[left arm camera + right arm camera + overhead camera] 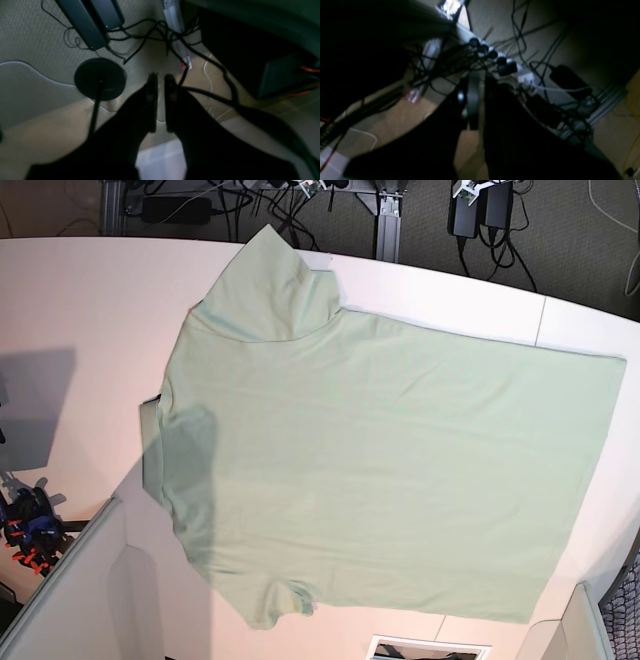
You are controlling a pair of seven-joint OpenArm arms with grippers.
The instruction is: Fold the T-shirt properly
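Observation:
The T-shirt point(380, 460) is pale mint green and lies spread flat across the white table point(80, 300) in the base view. Its hem is to the right and its sleeves point to the far and near edges. Only the tips of both arms show at the top edge of that view. In the left wrist view my left gripper point(161, 77) hangs over the floor beside the table, its jaws almost together with nothing between them. My right gripper point(481, 77) also points at the floor, jaws close together and empty. The T-shirt does not show in either wrist view.
Under the left gripper are a black round stand base point(100, 78), dark power bricks point(92, 22) and tangled cables point(155, 32). A white power strip point(495, 60) with plugs lies below the right gripper. A blue and orange clamp point(30, 530) sits at the table's left.

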